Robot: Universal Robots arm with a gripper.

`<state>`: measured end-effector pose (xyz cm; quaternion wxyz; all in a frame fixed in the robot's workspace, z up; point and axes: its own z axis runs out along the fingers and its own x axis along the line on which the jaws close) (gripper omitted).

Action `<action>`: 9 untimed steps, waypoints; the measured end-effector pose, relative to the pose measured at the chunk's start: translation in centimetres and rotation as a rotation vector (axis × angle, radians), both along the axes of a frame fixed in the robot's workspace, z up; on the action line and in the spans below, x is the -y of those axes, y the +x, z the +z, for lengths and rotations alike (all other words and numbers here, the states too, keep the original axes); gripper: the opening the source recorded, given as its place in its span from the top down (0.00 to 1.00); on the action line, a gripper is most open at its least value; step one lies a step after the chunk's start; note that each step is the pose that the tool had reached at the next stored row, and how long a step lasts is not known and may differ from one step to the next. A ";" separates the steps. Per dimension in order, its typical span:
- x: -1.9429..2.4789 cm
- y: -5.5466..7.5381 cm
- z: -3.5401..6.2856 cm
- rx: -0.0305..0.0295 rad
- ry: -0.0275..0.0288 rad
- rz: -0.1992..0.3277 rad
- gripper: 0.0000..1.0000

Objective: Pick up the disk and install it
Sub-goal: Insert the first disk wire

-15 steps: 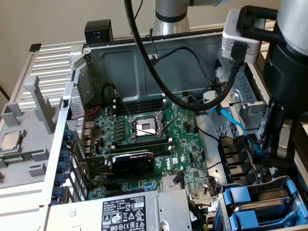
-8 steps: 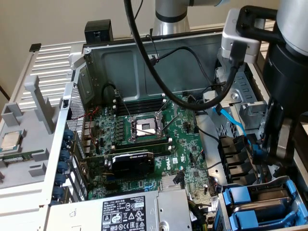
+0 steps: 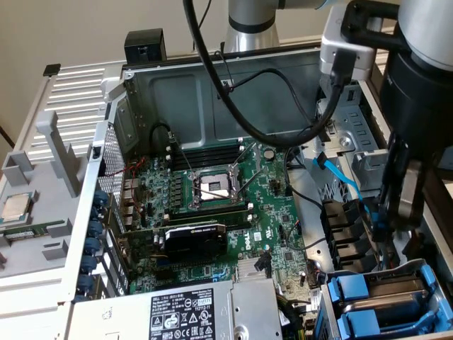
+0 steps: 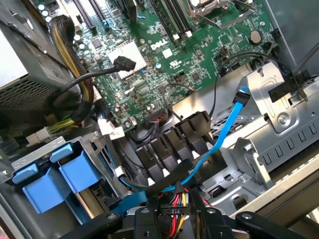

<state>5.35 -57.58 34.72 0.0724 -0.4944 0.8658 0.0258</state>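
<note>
My gripper (image 3: 393, 216) hangs low over the right side of the open computer case, beside the drive cage. In the wrist view the gripper (image 4: 175, 219) stands partly open, its black fingers (image 4: 149, 219) a narrow gap apart. Only red and yellow wires and a blue cable (image 4: 219, 139) show through that gap. A disk in a bright blue carrier (image 3: 354, 292) sits in the drive bay at the exterior view's lower right, with a second blue carrier (image 3: 361, 324) just below it. Both carriers (image 4: 45, 186) lie off to one side of the fingers, not touched.
The green motherboard (image 3: 212, 205) fills the case floor, with a black graphics card (image 3: 195, 239) and the grey power supply (image 3: 177, 315) in front. Black connectors (image 3: 347, 227) and loose cables crowd the space under the gripper. A grey tray (image 3: 42, 212) holding a chip lies outside the case.
</note>
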 end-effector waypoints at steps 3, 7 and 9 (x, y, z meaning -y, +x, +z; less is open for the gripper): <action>-0.05 -0.4 0.00 0.0000 -0.0006 -0.002 0.65; -0.10 -0.8 0.03 -0.0001 -0.0048 -0.003 0.65; -0.11 -1.0 0.07 -0.0001 -0.0114 -0.003 0.65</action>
